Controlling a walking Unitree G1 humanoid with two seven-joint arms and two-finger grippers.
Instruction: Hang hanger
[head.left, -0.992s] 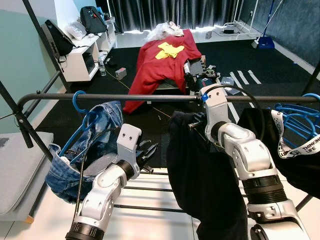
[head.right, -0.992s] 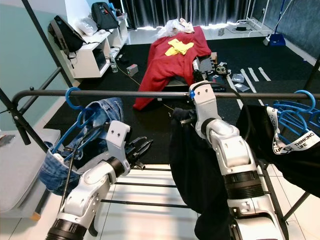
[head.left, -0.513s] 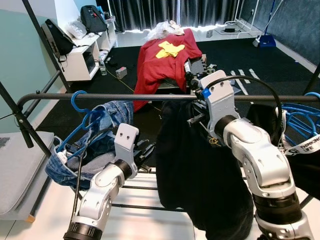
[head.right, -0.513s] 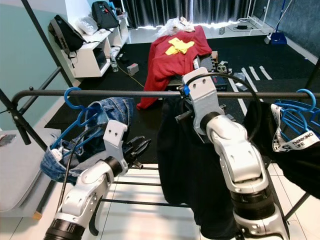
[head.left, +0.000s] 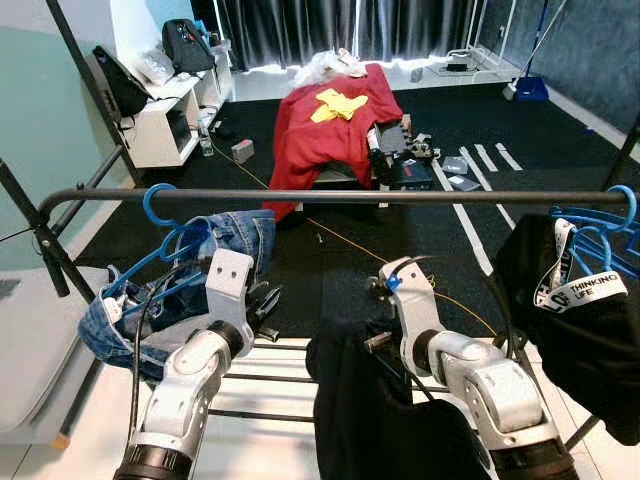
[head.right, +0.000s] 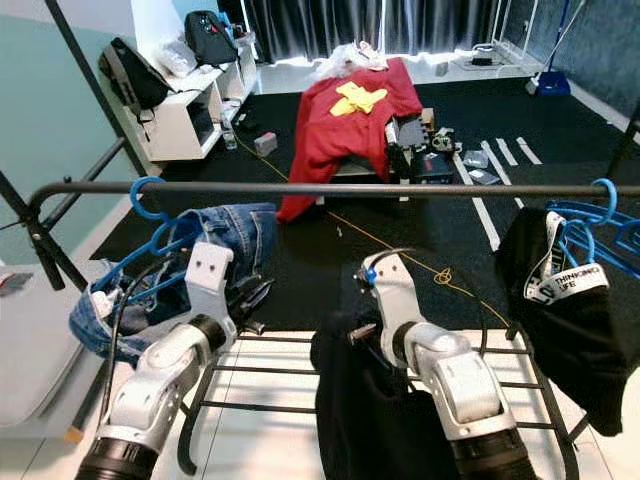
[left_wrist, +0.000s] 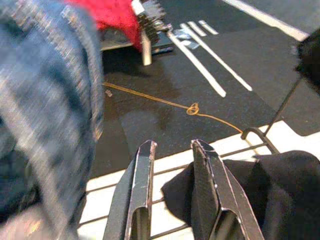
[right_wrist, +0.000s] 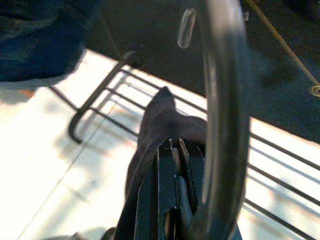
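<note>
Black carpet (head.left: 330, 250); white tile floor (head.left: 270, 440)

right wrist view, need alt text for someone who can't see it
The right gripper is shut on a black garment, and a black cable curves close past the camera. Below lie the rack's lower bars over a pale floor, with blue denim at one corner.
</note>
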